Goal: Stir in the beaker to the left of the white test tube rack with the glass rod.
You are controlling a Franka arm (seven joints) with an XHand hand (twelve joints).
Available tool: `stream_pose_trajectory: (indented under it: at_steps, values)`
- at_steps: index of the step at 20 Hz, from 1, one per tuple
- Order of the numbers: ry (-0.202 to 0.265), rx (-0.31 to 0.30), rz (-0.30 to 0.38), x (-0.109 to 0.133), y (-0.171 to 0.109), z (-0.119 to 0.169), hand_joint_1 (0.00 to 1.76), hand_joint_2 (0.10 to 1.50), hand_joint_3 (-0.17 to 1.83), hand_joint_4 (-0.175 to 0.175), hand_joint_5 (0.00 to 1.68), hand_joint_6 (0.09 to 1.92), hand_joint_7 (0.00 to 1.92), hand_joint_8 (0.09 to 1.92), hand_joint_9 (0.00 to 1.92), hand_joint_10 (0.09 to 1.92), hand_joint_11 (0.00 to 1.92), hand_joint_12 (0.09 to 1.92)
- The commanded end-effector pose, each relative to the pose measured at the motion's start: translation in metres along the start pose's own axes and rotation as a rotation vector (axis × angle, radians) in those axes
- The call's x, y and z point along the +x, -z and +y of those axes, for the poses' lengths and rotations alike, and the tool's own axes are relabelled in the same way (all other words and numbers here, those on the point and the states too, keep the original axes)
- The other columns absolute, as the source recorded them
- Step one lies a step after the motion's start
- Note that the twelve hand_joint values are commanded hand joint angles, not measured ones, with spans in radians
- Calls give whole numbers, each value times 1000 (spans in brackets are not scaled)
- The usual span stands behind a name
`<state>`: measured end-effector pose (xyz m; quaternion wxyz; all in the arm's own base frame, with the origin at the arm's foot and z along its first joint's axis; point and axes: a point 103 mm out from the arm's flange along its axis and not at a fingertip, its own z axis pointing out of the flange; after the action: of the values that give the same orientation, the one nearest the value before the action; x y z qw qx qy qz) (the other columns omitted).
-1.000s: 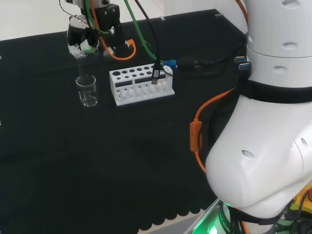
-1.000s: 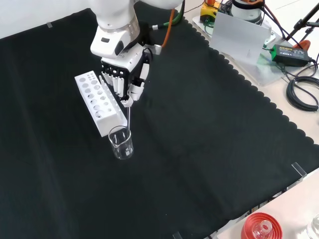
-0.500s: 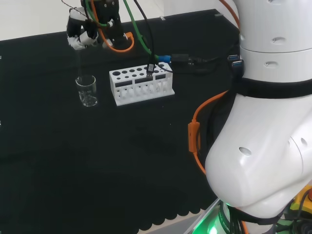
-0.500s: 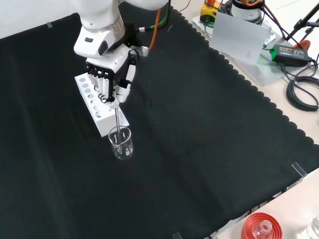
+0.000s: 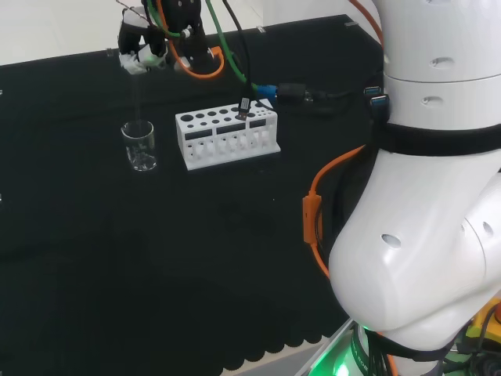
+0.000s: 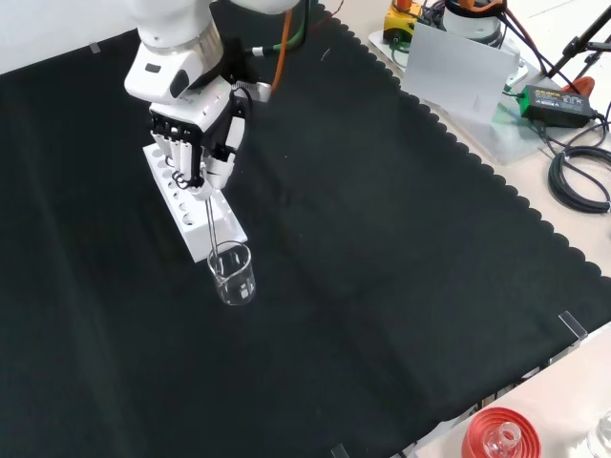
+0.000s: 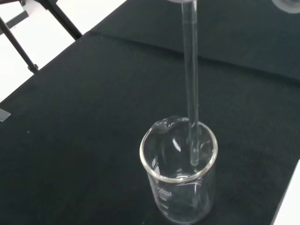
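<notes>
The hand [image 6: 196,134] is pinching the glass rod [image 7: 190,93] by its top. The rod is hanging upright, its tip sitting just inside the beaker [image 6: 232,273] directly below, beside the white test tube rack [image 5: 227,135].

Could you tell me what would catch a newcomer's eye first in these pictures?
Probably the black and white hand at the upper left of the front view, pinching a glass rod that hangs straight down. The rod's tip sits just inside the mouth of a clear beaker, as the wrist view shows. Right behind the beaker in the front view lies the white test tube rack on the black cloth.
</notes>
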<state>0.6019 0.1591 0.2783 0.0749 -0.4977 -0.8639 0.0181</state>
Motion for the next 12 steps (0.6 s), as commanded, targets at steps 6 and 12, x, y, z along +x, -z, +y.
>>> stream_pose_trajectory:
  at_steps: [6, 12]
  values:
    - [-8, 25, 1, 7, -10, -31, 1307, 1057, -41, -175, 1078, 594, 1249, 841, 1709, 461, 1560, 701]
    - [2, -4, -41, 22, -13, -38, 1307, 1057, -41, -175, 1078, 595, 1250, 840, 1710, 461, 1560, 701]
